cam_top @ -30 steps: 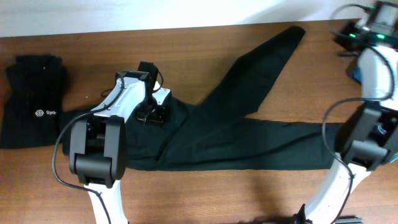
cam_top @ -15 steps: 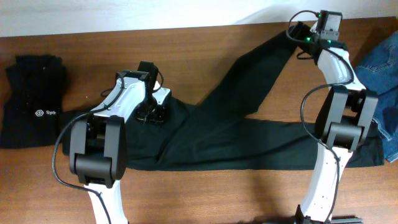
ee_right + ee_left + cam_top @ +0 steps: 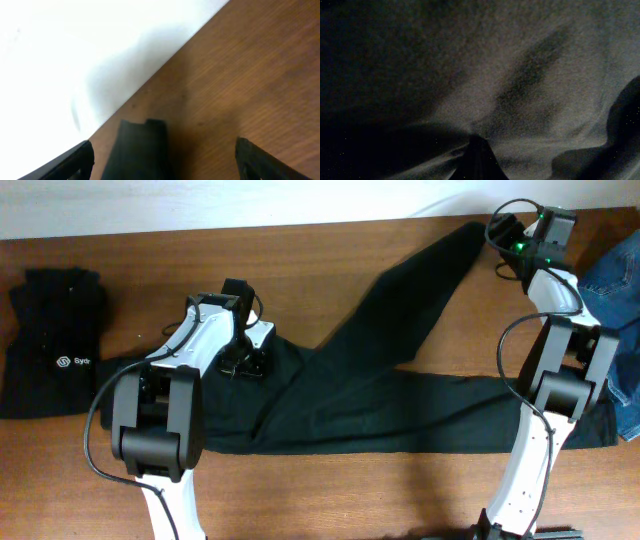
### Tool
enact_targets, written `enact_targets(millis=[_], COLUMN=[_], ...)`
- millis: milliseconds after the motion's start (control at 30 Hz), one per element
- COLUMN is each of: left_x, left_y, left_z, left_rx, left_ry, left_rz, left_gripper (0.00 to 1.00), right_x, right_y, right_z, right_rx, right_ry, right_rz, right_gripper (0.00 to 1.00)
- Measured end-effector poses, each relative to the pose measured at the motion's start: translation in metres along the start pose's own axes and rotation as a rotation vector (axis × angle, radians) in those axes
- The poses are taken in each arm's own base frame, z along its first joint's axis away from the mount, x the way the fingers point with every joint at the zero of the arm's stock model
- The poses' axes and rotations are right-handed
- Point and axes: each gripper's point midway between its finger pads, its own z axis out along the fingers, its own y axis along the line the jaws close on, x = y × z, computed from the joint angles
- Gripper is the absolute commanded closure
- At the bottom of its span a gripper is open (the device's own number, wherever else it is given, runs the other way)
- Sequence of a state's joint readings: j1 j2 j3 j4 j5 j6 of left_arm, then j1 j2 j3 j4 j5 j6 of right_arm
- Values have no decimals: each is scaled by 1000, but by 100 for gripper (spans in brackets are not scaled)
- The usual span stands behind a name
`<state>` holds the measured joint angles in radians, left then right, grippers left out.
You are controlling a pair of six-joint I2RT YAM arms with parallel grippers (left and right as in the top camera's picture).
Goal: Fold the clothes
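The clothes, black trousers [image 3: 380,395], lie spread on the wooden table, one leg running up to the back right, the other stretched along the front. My left gripper [image 3: 243,364] rests at the waist end, shut on a pinch of the fabric. In the left wrist view the trousers [image 3: 520,75] fill the picture and creases run into the left gripper [image 3: 477,162]. My right gripper [image 3: 502,232] hangs open just right of the upper leg's cuff. The right wrist view shows that cuff of the trousers [image 3: 140,150] between the spread fingers [image 3: 75,160], untouched by the right gripper [image 3: 165,165].
A folded black top with a small white logo [image 3: 55,345] lies at the far left. Blue jeans [image 3: 618,275] lie at the right edge. The table's back edge meets a white wall [image 3: 75,50] just behind the cuff.
My right arm has swung in from the far right to the upper leg's cuff, and its jaws have opened. The left arm and the trousers have stayed put.
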<state>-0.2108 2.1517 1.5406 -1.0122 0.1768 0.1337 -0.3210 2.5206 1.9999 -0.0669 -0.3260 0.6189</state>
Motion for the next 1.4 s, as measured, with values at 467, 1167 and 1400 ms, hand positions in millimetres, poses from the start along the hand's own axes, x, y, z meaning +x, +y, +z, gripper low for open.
enact_targets(millis=[467,1167,1400], left_x=[0,0,0], left_y=[0,0,0], left_z=[0,0,0], left_rx=[0,0,0], left_ry=[0,0,0], left_rz=[0,0,0], left_gripper=[99,99,99], right_x=[31,51,39], right_y=[8,28,25], right_z=[23,33,7], right_rx=[-123,-187,-78], right_ry=[72,132,274], right_rz=[75,132,177], right_gripper=[27,96,96])
